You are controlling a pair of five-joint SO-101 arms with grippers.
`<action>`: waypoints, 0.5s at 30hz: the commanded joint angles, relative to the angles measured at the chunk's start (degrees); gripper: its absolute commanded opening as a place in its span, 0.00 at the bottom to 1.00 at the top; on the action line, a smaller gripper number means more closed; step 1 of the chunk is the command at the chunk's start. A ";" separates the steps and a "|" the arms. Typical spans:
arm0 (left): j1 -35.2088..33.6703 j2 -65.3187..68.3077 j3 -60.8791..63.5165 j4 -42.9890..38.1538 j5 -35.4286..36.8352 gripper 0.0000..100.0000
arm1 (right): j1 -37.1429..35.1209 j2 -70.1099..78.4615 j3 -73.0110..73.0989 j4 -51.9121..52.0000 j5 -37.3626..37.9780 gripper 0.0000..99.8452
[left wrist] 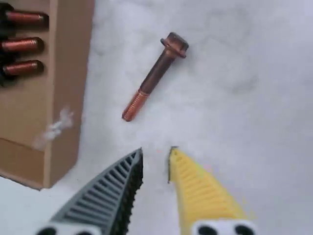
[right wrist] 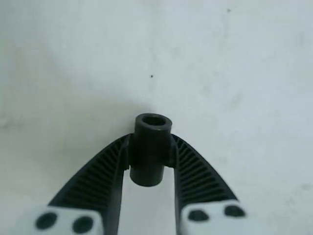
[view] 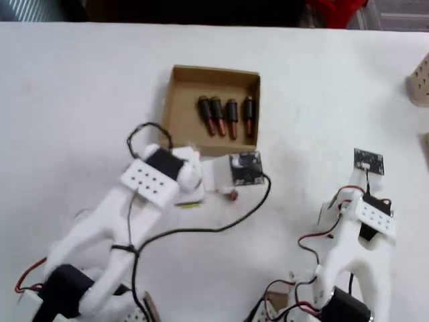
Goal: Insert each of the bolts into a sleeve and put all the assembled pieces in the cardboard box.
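A copper bolt (left wrist: 154, 76) lies loose on the white table, just ahead of my left gripper (left wrist: 155, 164), whose grey and yellow fingers stand slightly apart with nothing between them. In the high view the same bolt (view: 231, 195) peeks out beside the left arm's wrist, near the cardboard box (view: 179, 100). Several assembled bolt-and-sleeve pieces (view: 226, 116) lie in a row inside that box. My right gripper (right wrist: 149, 161) is shut on a black sleeve (right wrist: 150, 142), held upright with its hollow end showing. The right arm (view: 365, 218) stands at the right of the table.
The box wall (left wrist: 66, 88) rises close beside the loose bolt. A black cable (view: 201, 228) loops across the table between the arms. A pale pegged block (view: 419, 80) sits at the far right edge. Open white table lies around the right arm.
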 commanded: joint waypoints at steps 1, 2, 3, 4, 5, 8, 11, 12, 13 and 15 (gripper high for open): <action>1.19 0.22 -5.36 0.79 -5.54 0.19 | 0.22 -1.71 -0.26 -0.92 3.78 0.02; 1.80 0.22 -5.80 0.79 -6.51 0.19 | 0.22 -1.71 -0.26 -0.92 3.87 0.02; 2.77 0.31 -5.89 0.79 -7.38 0.19 | 0.22 -1.71 -0.26 -0.92 3.87 0.02; 3.74 0.31 -5.98 1.05 -8.62 0.19 | 0.22 -1.71 -0.26 -0.92 4.04 0.02; 5.14 0.31 -6.33 1.93 -9.93 0.19 | 0.22 -1.71 -0.26 -0.92 4.13 0.02; 8.22 0.31 -6.42 2.73 -12.75 0.19 | 0.22 -1.71 0.26 -1.54 4.31 0.02; 8.31 0.40 -6.77 1.14 -13.45 0.19 | 0.22 -1.71 0.35 -2.07 4.31 0.02; 7.78 0.57 -7.03 0.53 -13.54 0.19 | 0.22 -1.71 0.35 -2.07 4.31 0.02; 7.34 1.19 -7.38 0.26 -13.63 0.19 | 0.22 -1.71 0.35 -2.07 4.31 0.02; 6.90 3.91 -9.67 0.09 -13.71 0.19 | 0.22 -1.71 0.35 -2.07 4.31 0.02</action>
